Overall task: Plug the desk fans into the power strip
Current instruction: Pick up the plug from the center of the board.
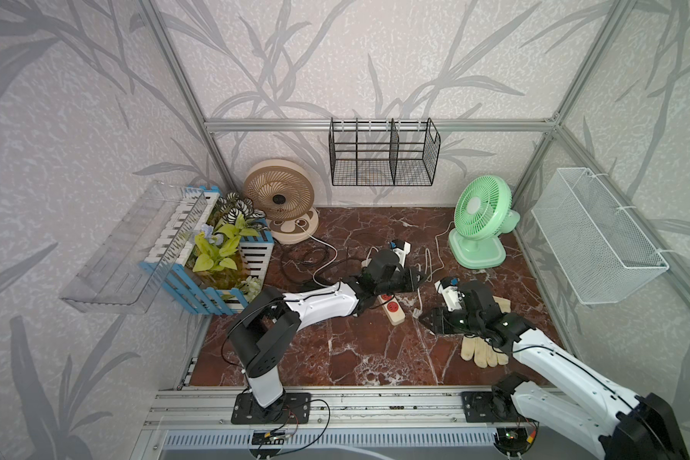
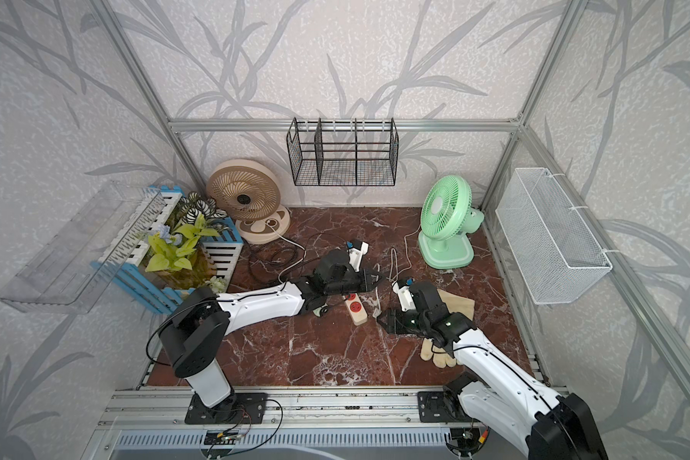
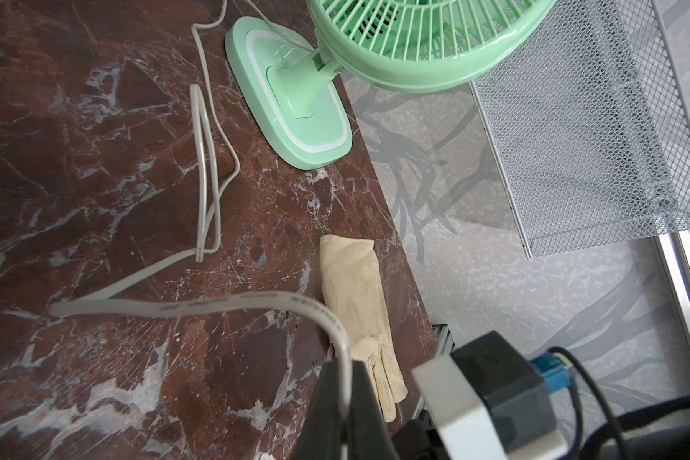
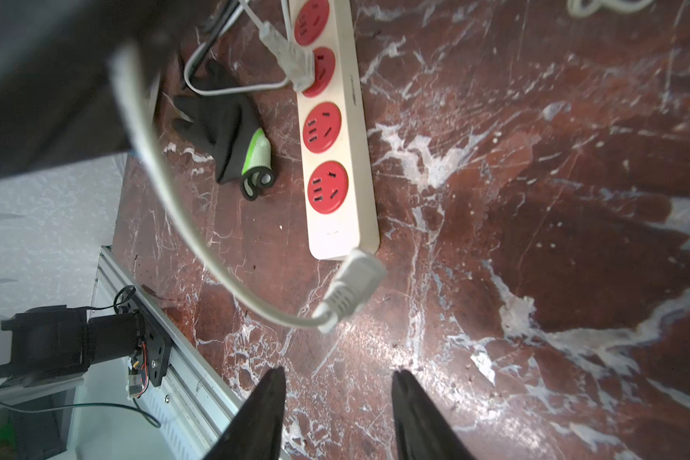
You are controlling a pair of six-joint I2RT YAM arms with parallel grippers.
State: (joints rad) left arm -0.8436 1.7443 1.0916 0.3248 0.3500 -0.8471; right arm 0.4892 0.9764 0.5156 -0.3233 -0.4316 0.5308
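The green desk fan [image 1: 481, 221] [image 2: 449, 219] [image 3: 395, 40] stands at the back right, and its flat white cord [image 3: 255, 300] trails across the marble floor. My left gripper [image 3: 345, 370] [image 1: 422, 277] is shut on this cord. Below the grip the cord hangs down to its white plug [image 4: 351, 288], which dangles just off the near end of the power strip [image 4: 335, 139] [image 1: 391, 308] [image 2: 357, 308]. The two nearest red sockets are free; another pale plug [image 4: 291, 59] lies over one farther along. My right gripper [image 4: 337, 376] [image 1: 425, 318] is open and empty, a little short of the plug.
A black glove [image 4: 232, 131] lies beside the strip and a cream glove [image 1: 483, 350] [image 3: 355, 286] under my right arm. A beige fan [image 1: 279, 199], planter [image 1: 224, 251] and loose black cords [image 1: 303, 259] fill the back left. A white mesh basket [image 1: 598, 235] hangs on the right wall.
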